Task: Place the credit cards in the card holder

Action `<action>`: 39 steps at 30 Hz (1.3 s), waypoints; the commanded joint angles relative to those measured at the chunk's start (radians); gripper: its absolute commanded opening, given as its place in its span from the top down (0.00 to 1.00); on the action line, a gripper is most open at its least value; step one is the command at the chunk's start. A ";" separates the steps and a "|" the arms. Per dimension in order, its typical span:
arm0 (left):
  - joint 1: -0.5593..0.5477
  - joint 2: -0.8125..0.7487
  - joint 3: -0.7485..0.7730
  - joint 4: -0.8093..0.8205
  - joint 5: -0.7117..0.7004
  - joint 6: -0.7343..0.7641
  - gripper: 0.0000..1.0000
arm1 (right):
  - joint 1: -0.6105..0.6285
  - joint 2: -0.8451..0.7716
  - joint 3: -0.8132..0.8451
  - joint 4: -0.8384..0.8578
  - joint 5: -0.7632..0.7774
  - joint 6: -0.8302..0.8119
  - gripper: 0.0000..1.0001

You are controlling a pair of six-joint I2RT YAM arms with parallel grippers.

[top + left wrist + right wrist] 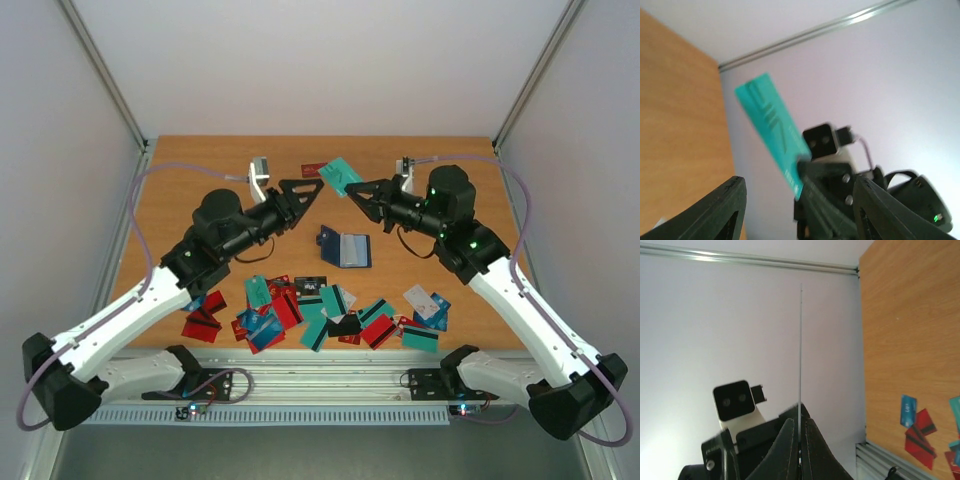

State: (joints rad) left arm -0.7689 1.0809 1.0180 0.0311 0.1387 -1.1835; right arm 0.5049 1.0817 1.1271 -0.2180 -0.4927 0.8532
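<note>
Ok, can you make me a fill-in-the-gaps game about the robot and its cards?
The card pinched in the right tool is coloured ___.
The left tool holds nothing, and its fingers are ___.
The card holder lies unfolded on the ___.
Missing words: teal; open; table.

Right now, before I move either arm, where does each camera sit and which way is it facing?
Top external: above and behind the bases, looking down at the table, card holder and both arms.
Left wrist: on the raised left gripper, facing the right gripper and its teal card; own open fingers frame the bottom.
Right wrist: faces the left arm's camera; own fingers pinch the card edge-on.
Shared: the teal card shows in all three.
</note>
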 commanded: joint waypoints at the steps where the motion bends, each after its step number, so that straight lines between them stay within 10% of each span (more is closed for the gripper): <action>1: 0.059 0.063 -0.005 0.336 0.075 -0.048 0.42 | -0.006 0.020 0.062 0.110 -0.038 0.080 0.99; 16: 0.109 0.208 0.088 0.437 0.152 -0.116 0.61 | -0.007 0.067 0.076 0.215 -0.054 0.089 0.99; 28: 0.114 0.241 0.099 0.439 0.158 -0.135 1.00 | -0.013 0.068 0.070 0.236 -0.074 0.073 0.99; 34: 0.142 0.212 0.084 0.303 0.169 -0.090 1.00 | -0.127 0.054 0.101 -0.128 -0.120 -0.071 0.37; 39: 0.168 0.189 0.108 -0.093 0.199 0.156 1.00 | -0.268 0.110 0.143 -0.510 -0.155 -0.403 0.28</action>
State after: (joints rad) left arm -0.6159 1.2953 1.0992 0.2382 0.3092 -1.2312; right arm 0.3088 1.1553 1.2217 -0.3710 -0.6060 0.7479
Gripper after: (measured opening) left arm 0.022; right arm 0.708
